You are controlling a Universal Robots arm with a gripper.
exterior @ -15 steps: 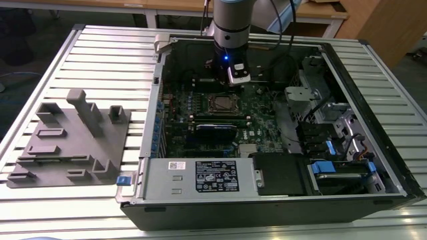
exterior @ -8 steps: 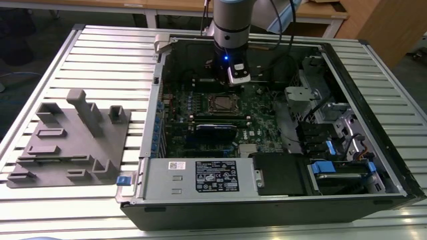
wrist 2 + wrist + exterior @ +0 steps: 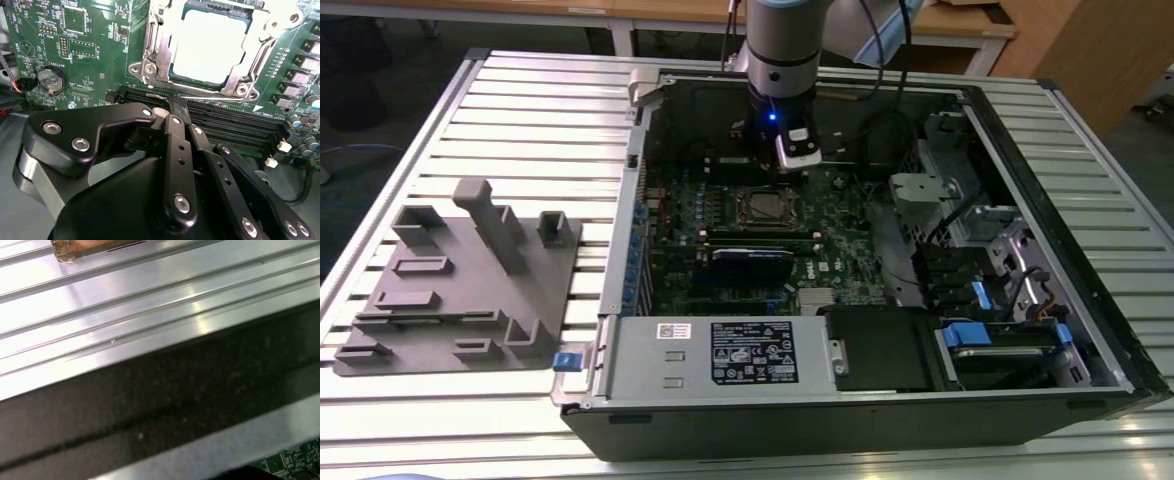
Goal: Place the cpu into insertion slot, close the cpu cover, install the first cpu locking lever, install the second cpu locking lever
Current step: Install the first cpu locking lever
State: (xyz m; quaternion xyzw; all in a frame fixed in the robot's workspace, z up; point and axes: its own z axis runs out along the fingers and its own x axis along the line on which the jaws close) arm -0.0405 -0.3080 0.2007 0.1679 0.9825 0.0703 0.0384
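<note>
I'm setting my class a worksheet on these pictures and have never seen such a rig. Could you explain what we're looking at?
One robot arm reaches into an open computer case lying on a slatted metal table; the exterior view shows this from off the arm. A grey holder tray lies beside the case. Both wrist views come from cameras on the arm. In the second wrist view the black gripper, shut, hovers near the motherboard, where the cpu sits framed by the closed cpu cover.
</note>
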